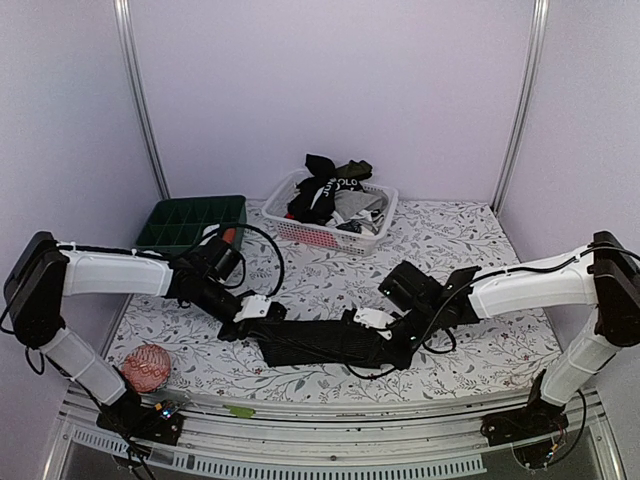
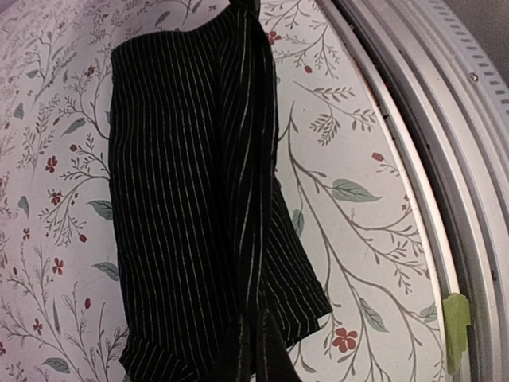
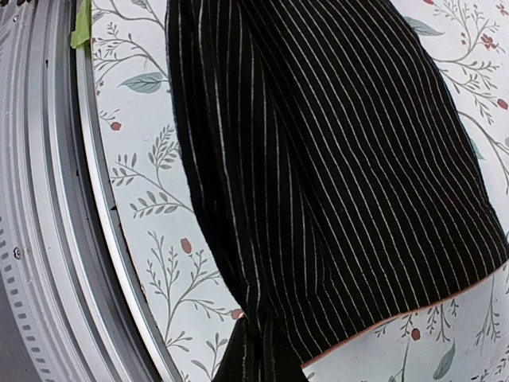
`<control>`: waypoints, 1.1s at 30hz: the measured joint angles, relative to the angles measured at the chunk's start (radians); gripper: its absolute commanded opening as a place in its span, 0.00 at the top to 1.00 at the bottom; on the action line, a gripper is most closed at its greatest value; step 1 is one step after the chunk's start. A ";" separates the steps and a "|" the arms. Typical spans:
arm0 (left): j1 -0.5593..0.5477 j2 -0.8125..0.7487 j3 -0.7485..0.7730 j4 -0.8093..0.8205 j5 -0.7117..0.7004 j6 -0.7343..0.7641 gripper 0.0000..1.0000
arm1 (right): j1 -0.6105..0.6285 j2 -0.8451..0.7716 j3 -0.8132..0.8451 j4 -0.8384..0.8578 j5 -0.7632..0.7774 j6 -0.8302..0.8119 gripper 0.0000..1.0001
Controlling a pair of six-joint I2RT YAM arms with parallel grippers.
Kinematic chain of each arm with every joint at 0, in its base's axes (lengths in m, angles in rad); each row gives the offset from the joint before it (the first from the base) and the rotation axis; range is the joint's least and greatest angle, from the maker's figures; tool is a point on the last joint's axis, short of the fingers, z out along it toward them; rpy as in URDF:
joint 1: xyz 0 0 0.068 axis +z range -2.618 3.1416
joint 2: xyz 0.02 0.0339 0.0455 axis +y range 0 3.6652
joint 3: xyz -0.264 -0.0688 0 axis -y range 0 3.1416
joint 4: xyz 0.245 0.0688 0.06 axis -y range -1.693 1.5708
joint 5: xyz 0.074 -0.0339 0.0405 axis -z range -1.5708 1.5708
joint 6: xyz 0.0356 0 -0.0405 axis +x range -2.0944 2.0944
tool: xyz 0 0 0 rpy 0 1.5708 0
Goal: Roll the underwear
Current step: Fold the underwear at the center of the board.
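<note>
Counter [image 1: 460,240] printed with leaves and red flowers fills the top view. At its lower left sits a red ball [image 1: 147,366], and above that a green compartment tray [image 1: 190,222]. Right of the ball, the left hand [image 1: 243,325] is closed on the left end of the underwear [image 1: 320,342], a black pinstriped piece stretched flat across the lower middle of the frame. In the left wrist view the cloth [image 2: 191,199] bunches to a pinch at the bottom edge. A white lattice basket [image 1: 320,235] at upper centre holds a heap of other garments [image 1: 335,190]. Further right, the right hand [image 1: 392,342] is clamped on the opposite end. Its wrist view shows the stripes [image 3: 334,159] gathering at the bottom, beside the metal rim [image 3: 48,199].
</note>
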 measured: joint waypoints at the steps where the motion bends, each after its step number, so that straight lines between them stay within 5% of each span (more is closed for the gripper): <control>1: 0.007 0.010 0.006 -0.002 0.001 0.006 1.00 | -0.011 0.012 0.017 -0.017 -0.012 -0.001 1.00; 15: 0.095 0.144 0.085 -0.032 0.021 0.106 1.00 | -0.175 0.203 0.337 -0.236 -0.185 -0.016 1.00; 24: 0.122 0.246 0.145 -0.042 0.013 0.148 1.00 | -0.207 0.521 0.634 -0.349 -0.191 -0.003 1.00; 33: 0.128 0.316 0.215 -0.103 0.000 0.179 1.00 | -0.233 0.600 0.684 -0.401 -0.244 0.050 1.00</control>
